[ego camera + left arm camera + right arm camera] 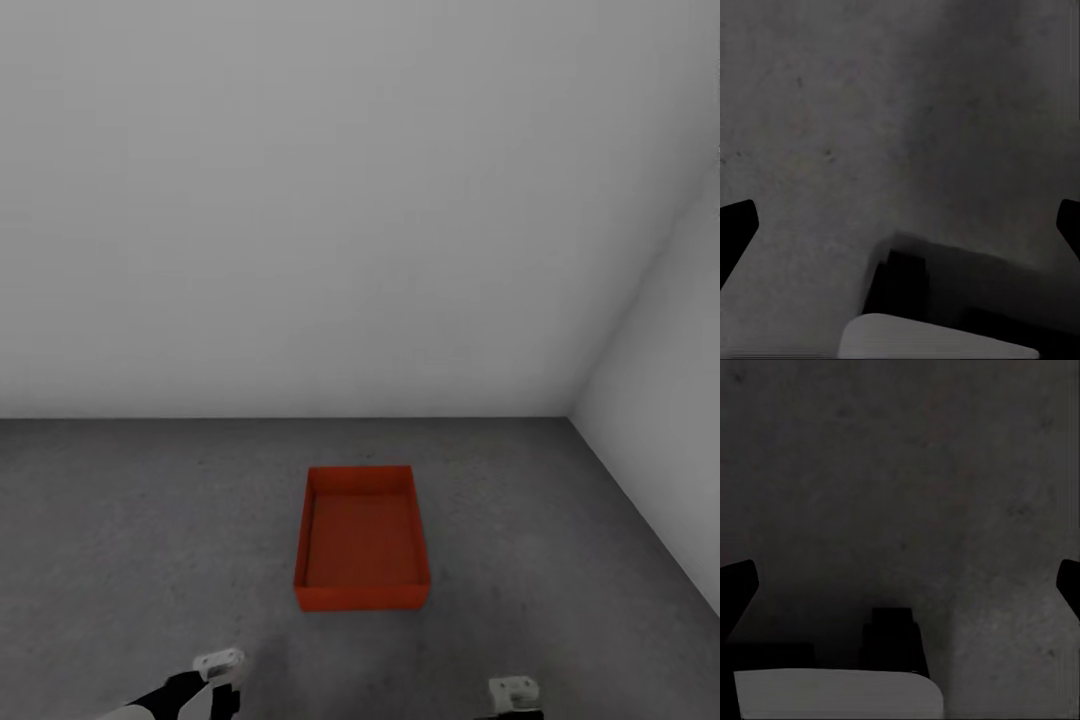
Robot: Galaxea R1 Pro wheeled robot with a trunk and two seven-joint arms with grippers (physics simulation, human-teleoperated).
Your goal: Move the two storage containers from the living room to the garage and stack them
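Looking from left to right in the head view, the left arm (190,690) shows low at the edge with its white wrist piece, then the red-orange rectangular open-top plastic bin (362,540) sits in the middle on the dark grey speckled concrete floor (130,520), and the right arm's white wrist piece (515,692) is at the lower right. The bin is empty, rests flat, and stands well apart from the pale grey back wall (300,200) and from the side wall (670,420). No second bin lies on it, so I judge that one container is placed and the stacking is not yet done.

The left gripper (900,225) has its dark fingers wide apart, released, with bare concrete between them. The right gripper (900,585) is the same, spread and holding nothing.

For doing the step well, the other bin should be brought with its long side along this one and lowered level, so the walls meet evenly and it does not tip
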